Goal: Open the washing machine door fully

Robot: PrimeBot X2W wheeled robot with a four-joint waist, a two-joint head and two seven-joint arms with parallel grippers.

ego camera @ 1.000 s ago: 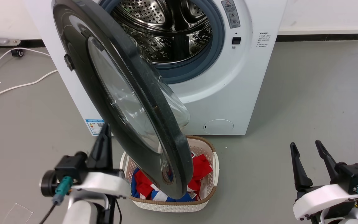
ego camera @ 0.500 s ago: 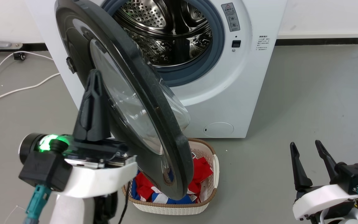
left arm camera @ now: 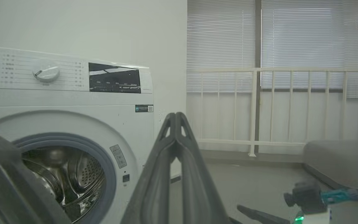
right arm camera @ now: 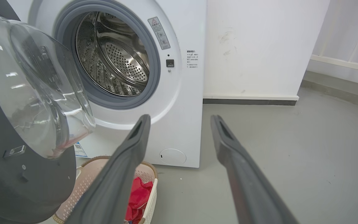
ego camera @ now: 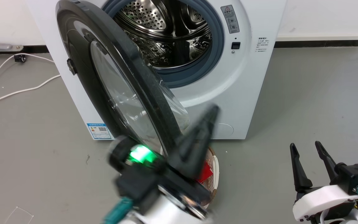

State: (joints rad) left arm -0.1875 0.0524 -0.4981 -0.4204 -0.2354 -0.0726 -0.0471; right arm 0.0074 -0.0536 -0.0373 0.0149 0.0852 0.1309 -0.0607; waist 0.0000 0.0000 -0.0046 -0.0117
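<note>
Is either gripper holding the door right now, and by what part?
Nothing is held: the left gripper is shut with nothing between its fingers, and the right gripper is open, clear of the door.

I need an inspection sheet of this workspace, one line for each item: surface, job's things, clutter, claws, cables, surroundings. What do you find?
Surface: grey floor, smooth, with a few small marks.
Job's things: washing machine door partly open, standing out from the washing machine; steel drum exposed, no laundry seen inside.
Clutter: laundry basket holding red cloth, on the floor below the door.
Claws: left claw shut, holding nothing, blurred in the head view near the door's lower edge; contact cannot be told. Right claw open, apart from everything.
Cables: white cable on the floor left of the machine.
Surroundings: white wall; window blinds and a white railing.
</note>
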